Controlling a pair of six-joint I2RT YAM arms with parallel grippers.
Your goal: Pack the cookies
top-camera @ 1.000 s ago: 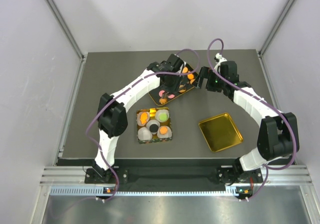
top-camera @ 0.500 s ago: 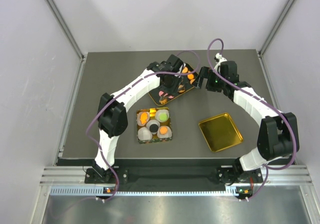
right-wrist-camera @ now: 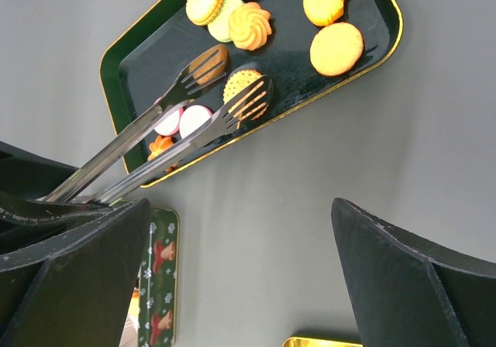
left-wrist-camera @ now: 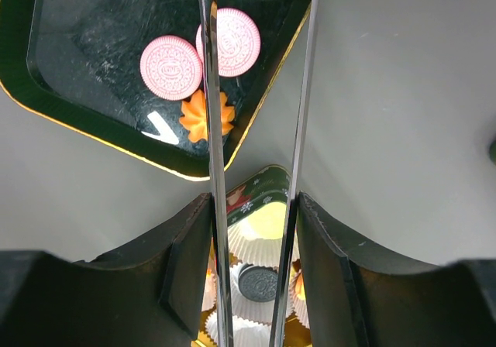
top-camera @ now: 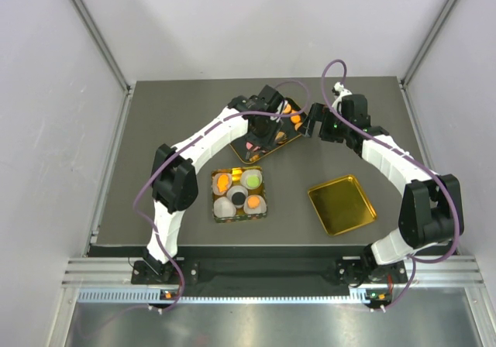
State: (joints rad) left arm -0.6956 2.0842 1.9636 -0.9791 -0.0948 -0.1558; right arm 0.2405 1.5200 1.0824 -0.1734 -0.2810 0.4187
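Tabletop [top-camera: 155, 115] of dark grey carries three containers, set apart so each has its own job; a black tray [right-wrist-camera: 147, 68] at the far middle is the supply, a decorated tin [right-wrist-camera: 164, 285] nearer the arms is the destination, and a gold lid [top-camera: 342, 204] lies well off to the right, probably out of the way until the tin is full.

Both arms reach toward the black tray; the left gripper [left-wrist-camera: 253, 204] is clamped on the handles of metal tongs [right-wrist-camera: 232, 108], presumably because its own fingers are too blunt for flat biscuits; the forked tips stand a little apart, low over the tray, with one orange biscuit seemingly below them, though contact cannot be told. The right gripper [right-wrist-camera: 240, 207] hovers just beside the tray, jaws spread wide and holding nothing, likely only waiting.

White paper cups [top-camera: 225, 205] line the tin, so each piece sits apart; several already hold one.

Most of the cookies [right-wrist-camera: 336, 49] lie loose on the tray: small flat rounds, mostly orange, some plain and domed; two piped swirls [right-wrist-camera: 249, 25]; two embossed pink discs [left-wrist-camera: 170, 66] near the tray's corner.
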